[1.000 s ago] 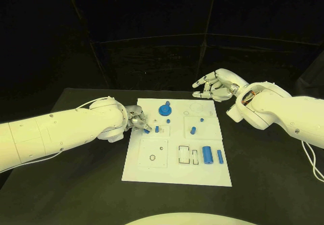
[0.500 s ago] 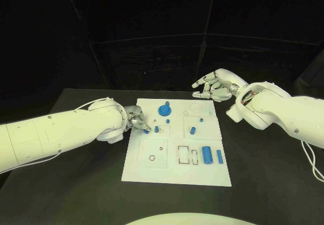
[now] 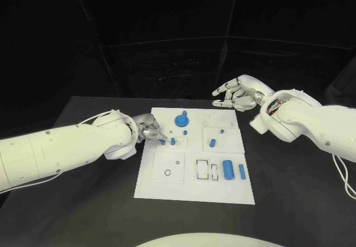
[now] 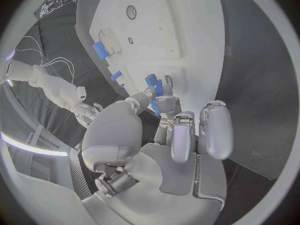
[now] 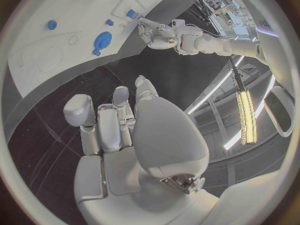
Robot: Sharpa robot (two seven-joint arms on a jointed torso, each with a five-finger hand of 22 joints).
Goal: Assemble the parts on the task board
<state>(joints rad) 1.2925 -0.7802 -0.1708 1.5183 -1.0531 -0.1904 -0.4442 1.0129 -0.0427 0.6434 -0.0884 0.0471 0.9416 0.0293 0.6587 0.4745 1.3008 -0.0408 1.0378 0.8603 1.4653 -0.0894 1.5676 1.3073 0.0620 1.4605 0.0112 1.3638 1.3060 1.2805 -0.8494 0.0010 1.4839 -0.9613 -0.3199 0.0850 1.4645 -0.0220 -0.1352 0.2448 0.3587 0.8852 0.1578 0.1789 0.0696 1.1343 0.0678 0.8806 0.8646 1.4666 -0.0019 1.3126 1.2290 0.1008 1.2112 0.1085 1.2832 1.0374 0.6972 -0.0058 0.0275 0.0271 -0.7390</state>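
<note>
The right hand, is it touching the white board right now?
No, the right hand hovers past the far edge of the white board, holding nothing.

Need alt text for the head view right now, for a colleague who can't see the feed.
The left hand pinches a small blue part at the left edge of the white task board. The right hand hovers, fingers curled, holding nothing, beyond the board's far right corner. Several other blue parts sit on the board.

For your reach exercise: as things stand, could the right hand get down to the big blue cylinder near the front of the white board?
Probably yes. The right hand hovers beyond the board's far edge, holding nothing, and only a raised plate with two small blue pegs lies between it and the cylinder. The left hand works at the board's other side.
</note>
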